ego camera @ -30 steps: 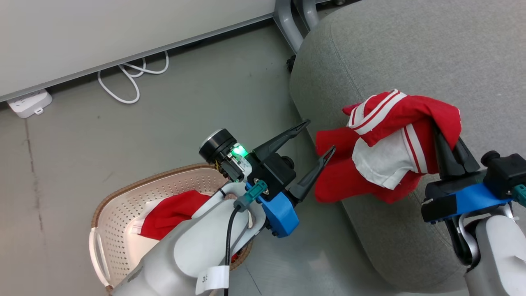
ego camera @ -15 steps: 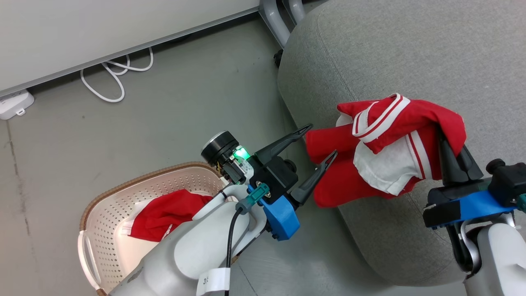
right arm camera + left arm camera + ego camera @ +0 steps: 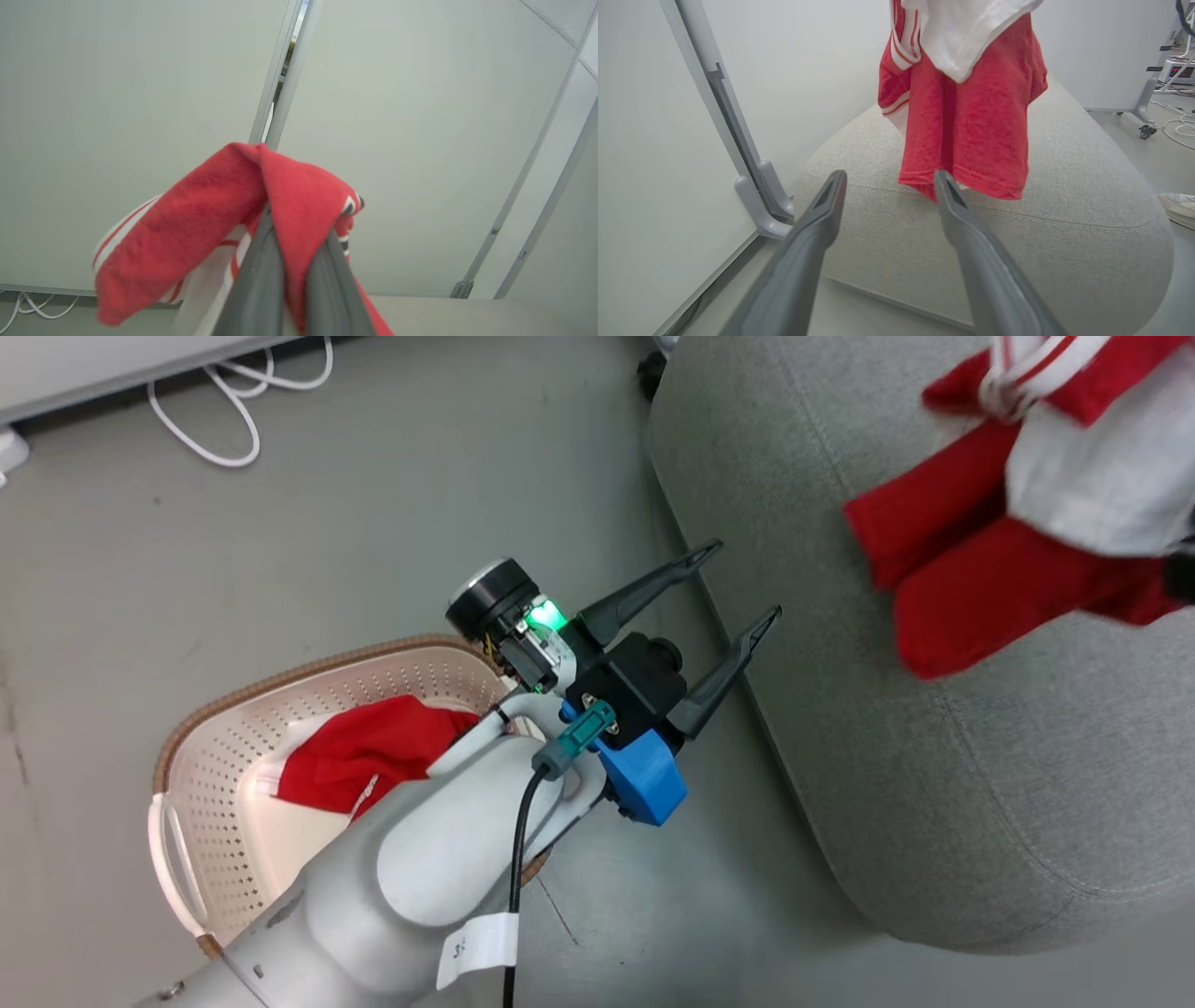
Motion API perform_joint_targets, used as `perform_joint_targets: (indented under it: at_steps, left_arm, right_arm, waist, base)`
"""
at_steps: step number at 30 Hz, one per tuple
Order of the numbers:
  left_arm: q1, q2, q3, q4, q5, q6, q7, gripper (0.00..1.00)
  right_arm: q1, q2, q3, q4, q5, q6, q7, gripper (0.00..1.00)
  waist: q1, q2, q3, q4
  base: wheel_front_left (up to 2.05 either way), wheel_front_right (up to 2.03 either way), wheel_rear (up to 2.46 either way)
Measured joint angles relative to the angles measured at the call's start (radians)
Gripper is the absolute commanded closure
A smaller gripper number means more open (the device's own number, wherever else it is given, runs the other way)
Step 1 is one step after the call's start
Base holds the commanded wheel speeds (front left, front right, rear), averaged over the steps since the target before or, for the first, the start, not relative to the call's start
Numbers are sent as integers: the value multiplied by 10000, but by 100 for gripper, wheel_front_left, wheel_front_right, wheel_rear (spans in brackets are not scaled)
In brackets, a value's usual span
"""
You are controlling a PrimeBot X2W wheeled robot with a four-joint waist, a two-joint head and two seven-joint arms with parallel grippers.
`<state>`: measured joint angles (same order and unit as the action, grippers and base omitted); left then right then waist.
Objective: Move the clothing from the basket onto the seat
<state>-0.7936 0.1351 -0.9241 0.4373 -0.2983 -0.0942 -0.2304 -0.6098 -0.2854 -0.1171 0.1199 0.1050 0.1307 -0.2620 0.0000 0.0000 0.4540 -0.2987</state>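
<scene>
the striped garment (image 3: pixel 990 579) is gripped by the right gripper (image 3: pixel 296 233), whose jaws are clenched on a fold of red cloth. the rest is draped down from them, long axis vertical, over the seat (image 3: pixel 934 756). in the left wrist view its hem is seen hanging close above the cushion top, though contact cannot be told. the seat is thus placed straight below the load, so only a lowering and a release are judged to be needed. the left gripper (image 3: pixel 744 581) is held just off the seat's edge, jaws spread, with nothing between them. red cloth with white parts lies in the basket (image 3: pixel 210 821), beneath and behind the left forearm. the left arm is clearly the nearer of the 2 for that pick.
</scene>
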Motion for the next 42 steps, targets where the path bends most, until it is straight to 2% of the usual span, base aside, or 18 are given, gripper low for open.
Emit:
perform_joint_targets:
  at_steps: [5,11,16,19,22,26,39,40,41,42]
  left_arm:
    - [-648,198,50,-412,186,42,234,0]
    - [-1192,529,123,-884,422,146,441,0]
    - [-1541,757,136,-1212,583,186,610,0]
    - [-1728,813,113,-1400,669,188,694,0]
    - [-1790,878,98,-1544,711,230,721,0]
    - [-1813,911,48,-1655,715,238,752,0]
    - [-1871,963,-35,-1716,690,337,690,0]
    - [-1868,959,-46,-1691,675,364,683,0]
    - [-1863,955,-52,-1670,646,376,639,0]
    - [-1862,945,-52,-1638,623,389,602,0]
  right_arm:
    - [-1557,-863,-1641,-328,36,0,-4,100]
    - [-2720,-1948,-3452,-238,213,0,-4,100]
    - [-3049,-2591,-4314,554,384,0,-4,100]
    - [-2981,-2830,-4456,1035,330,0,-2,100]
    - [-2708,-2794,-4433,1632,196,0,-2,100]
    - [-2393,-2437,-4416,2562,263,2,-2,100]
    - [-1851,-1538,-4075,4815,61,0,-4,100]
    - [-1874,-1475,-4126,4823,0,0,-4,70]
    - [-1900,-1421,-4203,4792,-54,0,-4,0]
    - [-1927,-1360,-4263,4761,-79,0,-4,0]
  waist:
    - [0,0,962,117]
    - [1,0,2227,275]
    - [2,0,3132,354]
    - [2,0,3561,413]
    - [2,0,3888,466]
    - [2,0,4089,553]
    - [1,0,4130,814]
    - [1,0,4093,815]
    - [1,0,4049,818]
    - [1,0,3999,820]
  base:
    - [0,0,0]
    - [0,0,0]
    - [0,0,0]
    - [0,0,0]
    - [0,0,0]
    - [0,0,0]
    - [0,0,0]
    - [0,0,0]
    - [0,0,0]
    - [0,0,0]
